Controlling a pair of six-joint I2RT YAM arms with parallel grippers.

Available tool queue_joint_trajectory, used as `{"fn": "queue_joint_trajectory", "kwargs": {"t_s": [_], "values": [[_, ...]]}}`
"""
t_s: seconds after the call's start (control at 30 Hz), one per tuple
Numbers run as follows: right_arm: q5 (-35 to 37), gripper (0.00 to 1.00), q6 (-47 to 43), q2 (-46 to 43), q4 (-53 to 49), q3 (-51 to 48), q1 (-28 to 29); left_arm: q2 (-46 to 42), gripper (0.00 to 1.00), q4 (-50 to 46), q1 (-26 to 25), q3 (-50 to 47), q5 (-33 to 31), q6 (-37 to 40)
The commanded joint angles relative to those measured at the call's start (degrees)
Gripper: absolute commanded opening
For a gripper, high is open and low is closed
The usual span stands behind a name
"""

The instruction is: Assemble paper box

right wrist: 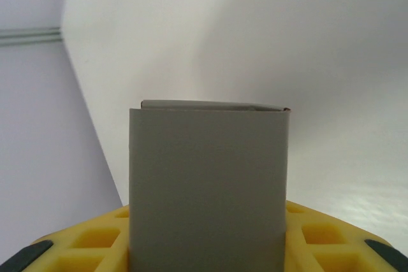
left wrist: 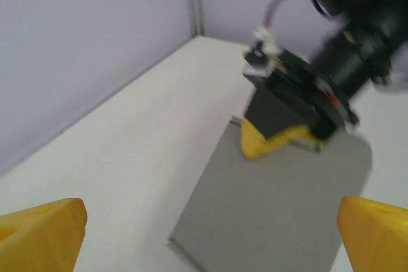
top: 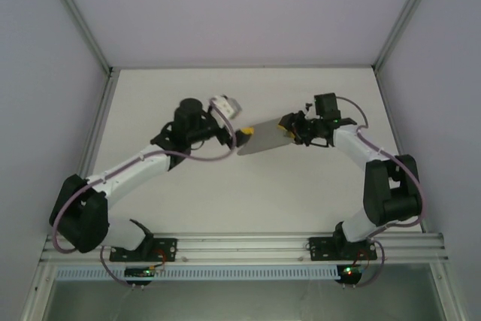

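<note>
The paper box (top: 263,140) is a flat folded piece of grey card held above the middle of the table. My right gripper (top: 290,128) is shut on its right end. In the right wrist view the paper box (right wrist: 207,176) stretches away from my yellow fingers (right wrist: 319,240), its far edge showing two layers. My left gripper (top: 239,134) stands open at the card's left end. Seen from the left wrist, its yellow fingertips (left wrist: 44,227) sit wide apart with the paper box (left wrist: 274,202) ahead between them, untouched, and the right gripper (left wrist: 280,138) clamps the far end.
The white tabletop (top: 240,186) is walled by pale panels with aluminium posts (top: 75,20) at the back corners. A mounting rail (top: 240,246) runs along the near edge under both arm bases.
</note>
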Motion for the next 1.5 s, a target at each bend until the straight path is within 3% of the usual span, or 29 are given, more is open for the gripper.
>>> {"fn": "queue_joint_trajectory", "kwargs": {"t_s": [0.0,0.07,0.23,0.43,0.63,0.73,0.8,1.0,1.13,1.2,1.23,1.33,1.47], "values": [[-2.3,0.37,4.5,-2.1,-12.4,2.2,-1.5,0.8,1.0,-11.3,-3.9,-0.1,-9.9,22.5],[-4.4,0.36,7.1,-1.9,-13.5,3.0,-2.8,0.8,1.0,-14.3,-5.7,0.8,-6.1,25.4],[-10.0,0.33,12.3,-1.4,-12.8,3.6,-4.3,1.1,1.0,-18.6,-10.6,2.2,-6.2,30.7],[-13.8,0.35,17.3,-1.1,-11.8,3.8,-4.1,4.5,1.0,-18.9,-10.9,3.5,-9.9,32.0],[-17.3,0.38,20.0,-1.0,-9.9,4.0,-2.1,5.9,0.98,-12.2,-10.9,2.0,-17.6,31.6],[-18.5,0.39,20.6,-0.9,-9.5,3.8,-1.4,5.8,0.86,-6.6,-10.8,0.2,-21.6,31.4],[-19.1,0.39,20.6,-0.9,-9.6,3.6,-0.5,5.8,0.69,-3.3,-10.7,-0.7,-23.8,31.0],[-20.7,0.43,23.8,-1.7,-3.9,0.8,0.2,4.2,0.48,-3.8,-10.1,-1.2,-23.6,31.3],[-19.9,0.62,23.1,-2.4,-2.8,0.8,0.1,3.8,0.34,-5.9,-9.7,-0.8,-22.6,31.3],[-16.4,0.8,18.9,-3.4,-4.7,2.0,-0.2,3.7,0.26,-5.8,-9.2,-0.9,-21.8,30.5],[-14.1,0.97,15.3,-4.0,-6.0,3.1,-0.6,3.7,0.23,-5.7,-8.9,-0.9,-21.5,29.5],[-3.3,0.98,3.4,-7.0,-9.5,5.7,-3.2,3.7,0.22,-10.6,-7.3,0.0,-17.2,26.5],[6.2,0.98,-11.3,-13.9,-0.6,2.3,-6.4,4.9,0.22,-24.7,-4.8,5.1,-10.0,24.8]]}}
